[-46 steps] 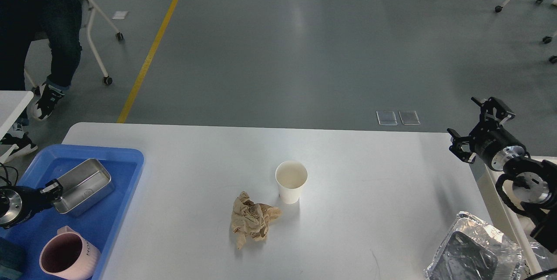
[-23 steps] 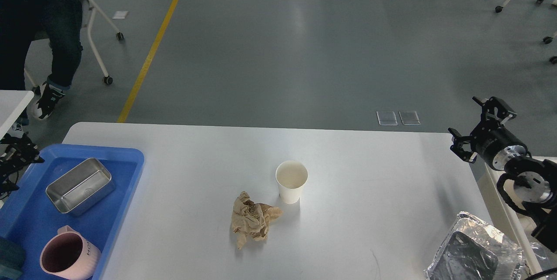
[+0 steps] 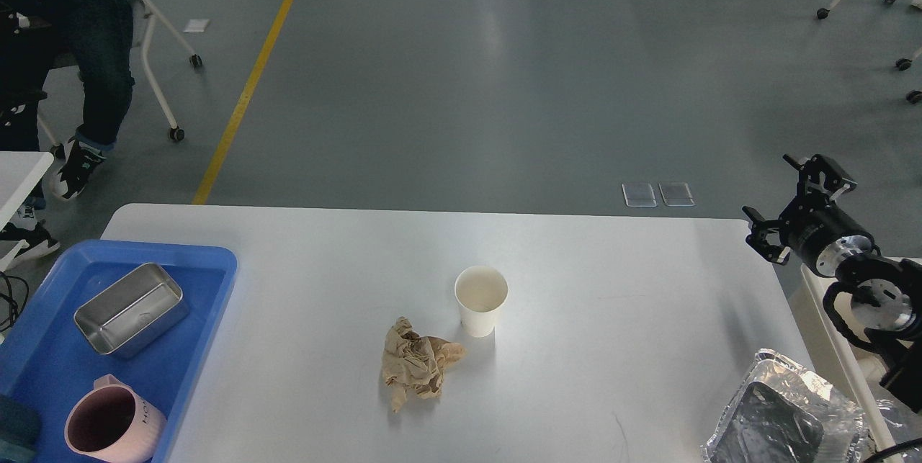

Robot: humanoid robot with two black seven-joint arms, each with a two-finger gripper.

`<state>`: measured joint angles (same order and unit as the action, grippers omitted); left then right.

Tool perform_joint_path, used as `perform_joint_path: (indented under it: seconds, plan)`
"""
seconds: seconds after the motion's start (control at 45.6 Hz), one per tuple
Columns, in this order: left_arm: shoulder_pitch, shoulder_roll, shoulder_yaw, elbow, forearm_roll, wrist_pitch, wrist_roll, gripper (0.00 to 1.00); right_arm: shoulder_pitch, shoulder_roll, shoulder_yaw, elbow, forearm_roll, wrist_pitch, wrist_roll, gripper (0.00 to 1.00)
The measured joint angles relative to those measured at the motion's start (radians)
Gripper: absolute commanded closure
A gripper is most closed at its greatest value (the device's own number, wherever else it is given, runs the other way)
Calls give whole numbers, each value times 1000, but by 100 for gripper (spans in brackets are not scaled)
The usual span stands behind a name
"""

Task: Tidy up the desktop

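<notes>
Right gripper (image 3: 792,207) hangs just off the far right corner of the glossy white rectangular table (image 3: 612,348), its black fingers spread wide with nothing between them. The left gripper is raised high at the far left edge of view. Moving inward, a crinkled silver foil tray (image 3: 785,412) with a dark inside sits at the table's near right edge. At the middle of the table stands an upright white paper cup (image 3: 481,300), and just beside it on the near left lies a crumpled brown paper napkin (image 3: 416,371). Over on the left side rests a blue plastic tray (image 3: 209,283), holding a rectangular stainless steel tin (image 3: 131,309) and a pink ceramic mug (image 3: 112,430).
</notes>
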<state>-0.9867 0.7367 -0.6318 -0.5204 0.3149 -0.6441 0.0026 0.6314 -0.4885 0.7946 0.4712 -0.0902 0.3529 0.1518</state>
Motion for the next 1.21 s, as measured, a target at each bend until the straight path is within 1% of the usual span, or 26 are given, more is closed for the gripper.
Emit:
perform_joint_path:
  seconds: [0.088,0.132,0.241,0.351,0.483,0.614,0.79,0.878,1.031,1.207]
  plan:
    - [111,-88,-158,8,-211,63,8,3,0,-7,0,-1,0,0,0,0]
    - [151,-135,-226,9,-282,74,11,3,0,-9,0,-1,-1,0,0,0]
    - [231,-268,-385,9,-363,73,14,3,0,-11,1,-1,0,4,0,0]
    - [296,-360,-483,9,-375,56,17,3,1,-12,4,-2,0,7,0,0]
    - [332,-439,-513,8,-378,31,17,3,10,-12,4,-4,0,9,0,0]
    - [368,-490,-533,8,-384,7,14,3,12,-4,5,-6,7,9,0,0]
    - [410,-583,-616,8,-387,-20,10,3,13,1,10,-3,15,14,0,0]
    - [421,-596,-645,8,-387,-22,10,3,13,1,11,-3,15,14,0,0]
    - [429,-601,-657,16,-387,-22,0,3,20,3,11,-2,15,12,3,0]
    - [448,-596,-658,19,-386,-16,-30,3,45,50,10,2,13,14,9,0]
